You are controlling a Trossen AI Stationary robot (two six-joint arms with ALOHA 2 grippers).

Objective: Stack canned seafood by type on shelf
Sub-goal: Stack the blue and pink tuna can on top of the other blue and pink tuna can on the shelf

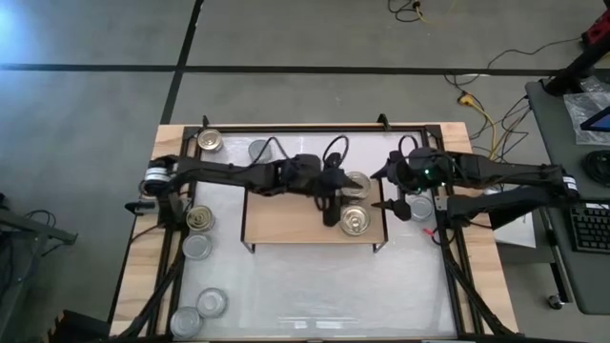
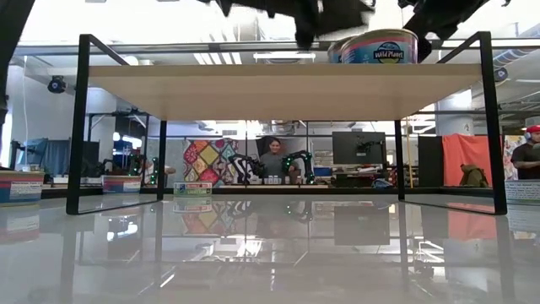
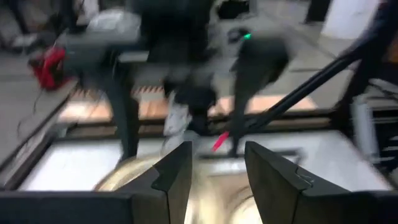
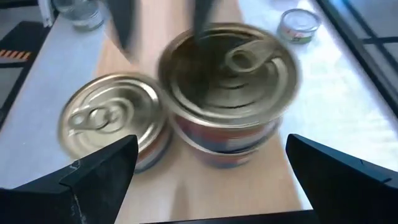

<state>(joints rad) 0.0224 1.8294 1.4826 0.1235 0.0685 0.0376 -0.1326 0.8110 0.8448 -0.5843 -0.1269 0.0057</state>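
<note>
The shelf (image 1: 295, 217) is a light-wood board on black legs in the middle of the table. Two gold-topped tins stand on its right end (image 1: 355, 222) (image 1: 356, 182). In the right wrist view, two tins are stacked (image 4: 227, 93) and a single tin (image 4: 112, 121) stands on the board beside them. My left gripper (image 1: 331, 211) (image 3: 217, 174) hangs open over the shelf just left of these tins, with a gold top (image 3: 134, 180) below its fingers. My right gripper (image 1: 386, 197) (image 4: 221, 186) is wide open at the shelf's right edge, facing the stack.
Loose tins lie on the white tabletop left of the shelf: gold tops (image 1: 210, 142) (image 1: 200, 218), silver tops (image 1: 259, 150) (image 1: 197, 247) (image 1: 212, 302). Another tin (image 1: 419, 207) sits right of the shelf under the right arm. The shelf's left half is bare wood.
</note>
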